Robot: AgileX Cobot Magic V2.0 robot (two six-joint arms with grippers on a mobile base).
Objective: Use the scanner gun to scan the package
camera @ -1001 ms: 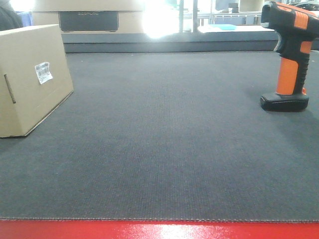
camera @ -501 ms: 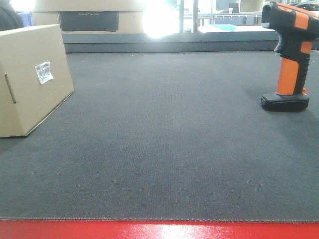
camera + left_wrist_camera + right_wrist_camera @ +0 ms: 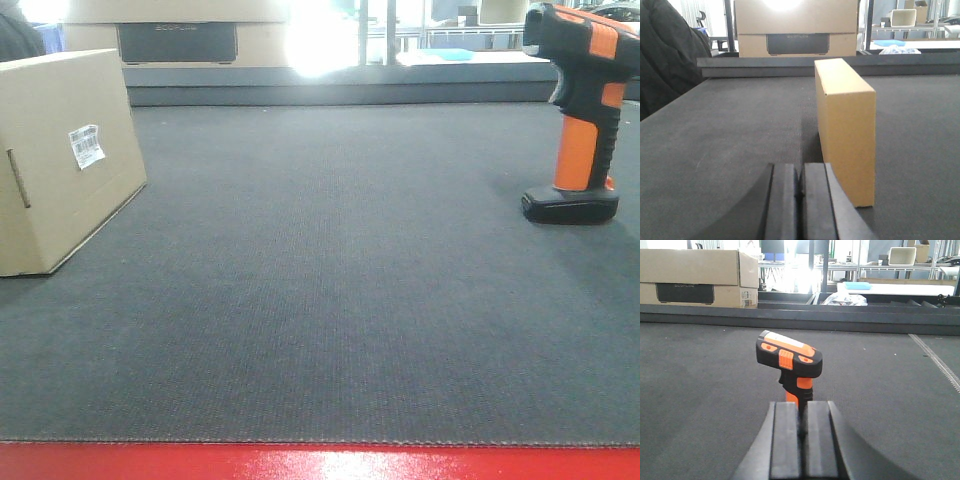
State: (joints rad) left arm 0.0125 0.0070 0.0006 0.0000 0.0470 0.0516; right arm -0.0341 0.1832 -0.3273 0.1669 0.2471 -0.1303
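The package (image 3: 60, 160), a tan cardboard box with a small white barcode label (image 3: 86, 146), stands at the left on the dark mat. In the left wrist view it (image 3: 845, 125) stands just ahead and right of my left gripper (image 3: 800, 172), which is shut and empty. The scanner gun (image 3: 582, 110), orange and black, stands upright on its black foot at the right. In the right wrist view it (image 3: 790, 365) stands straight ahead of my right gripper (image 3: 804, 412), which is shut and empty. Neither gripper shows in the front view.
A wider beige box with a dark panel (image 3: 178, 40) stands beyond a raised ledge at the mat's far edge (image 3: 340, 92). A dark garment (image 3: 665, 55) hangs at the left. A red strip (image 3: 320, 462) borders the mat's near edge.
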